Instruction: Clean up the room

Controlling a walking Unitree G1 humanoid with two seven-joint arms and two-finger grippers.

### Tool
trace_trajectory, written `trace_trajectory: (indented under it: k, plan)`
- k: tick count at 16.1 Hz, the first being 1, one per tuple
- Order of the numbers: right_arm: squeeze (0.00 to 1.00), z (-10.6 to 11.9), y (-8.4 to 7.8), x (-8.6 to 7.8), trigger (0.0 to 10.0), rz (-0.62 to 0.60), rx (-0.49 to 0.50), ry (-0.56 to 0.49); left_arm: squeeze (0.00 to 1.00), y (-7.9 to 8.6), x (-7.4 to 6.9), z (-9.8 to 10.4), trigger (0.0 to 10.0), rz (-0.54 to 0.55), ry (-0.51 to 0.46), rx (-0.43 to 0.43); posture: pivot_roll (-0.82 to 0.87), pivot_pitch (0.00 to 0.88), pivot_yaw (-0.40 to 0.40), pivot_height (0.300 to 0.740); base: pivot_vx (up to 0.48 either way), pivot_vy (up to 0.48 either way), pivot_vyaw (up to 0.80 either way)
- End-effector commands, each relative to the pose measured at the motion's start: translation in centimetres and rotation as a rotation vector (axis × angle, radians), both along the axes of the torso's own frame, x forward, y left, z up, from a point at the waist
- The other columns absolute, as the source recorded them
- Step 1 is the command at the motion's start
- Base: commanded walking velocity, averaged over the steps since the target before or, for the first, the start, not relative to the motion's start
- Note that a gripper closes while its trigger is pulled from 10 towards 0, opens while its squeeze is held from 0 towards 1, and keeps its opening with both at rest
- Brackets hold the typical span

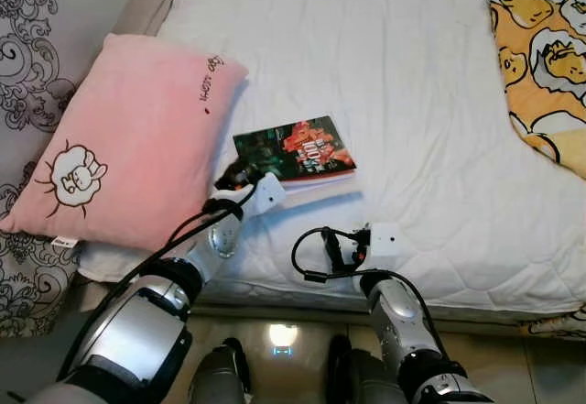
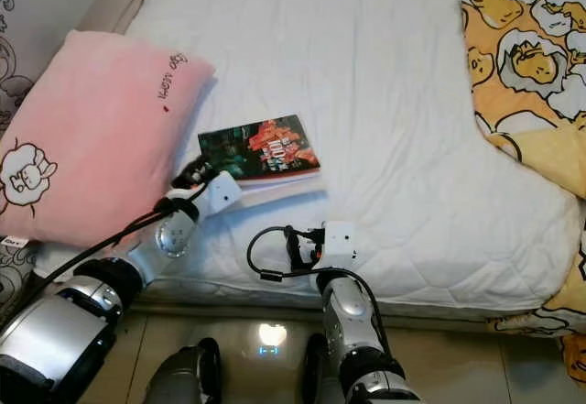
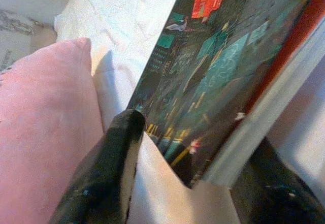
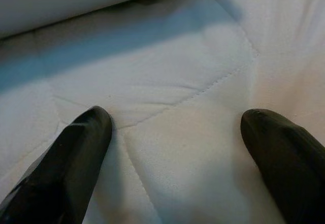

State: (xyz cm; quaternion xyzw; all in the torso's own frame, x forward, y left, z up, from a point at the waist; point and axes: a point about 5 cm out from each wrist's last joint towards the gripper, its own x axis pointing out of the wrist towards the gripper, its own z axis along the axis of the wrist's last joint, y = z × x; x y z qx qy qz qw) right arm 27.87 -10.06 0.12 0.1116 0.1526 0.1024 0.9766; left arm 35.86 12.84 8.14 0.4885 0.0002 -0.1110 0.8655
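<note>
Two grippers — left [image 3: 193, 158] grasping book [image 1: 293, 150], right [image 4: 177, 153] spread over bed [image 1: 412, 102].

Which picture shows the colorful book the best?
The left eye view is best: the whole book lies on the white bed beside the pink pillow. The right eye view shows it whole too. The left wrist view shows its corner between the left gripper fingers.

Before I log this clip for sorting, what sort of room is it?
Most likely a bedroom: a bed with a white quilted mattress cover, a pink pillow, and a yellow cartoon-print blanket.
</note>
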Motion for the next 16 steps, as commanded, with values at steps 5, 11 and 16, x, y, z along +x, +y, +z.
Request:
trace_trajectory:
  k: [5, 11, 16]
  plan:
    - [0.00, -3.0, -0.4, -2.8, 10.0, -0.009, -0.002, 0.169, 0.00, -2.5, -0.5, 0.4, 0.0, -0.202, -0.064, 0.067, 0.10, 0.246, -0.022, 0.740, 0.000, 0.000, 0.00]
    - [0.00, -2.9, -0.5, -2.6, 10.0, -0.012, -0.003, 0.161, 0.00, -3.2, -1.5, -0.7, 0.0, -0.314, 0.010, 0.071, 0.09, 0.243, -0.020, 0.740, 0.000, 0.000, 0.00]
    - [0.00, -1.3, -0.9, -1.2, 10.0, -0.024, -0.031, 0.071, 0.00, -2.4, -1.2, -1.1, 0.0, -0.186, 0.153, -0.137, 0.10, 0.239, -0.020, 0.740, 0.000, 0.000, 0.00]
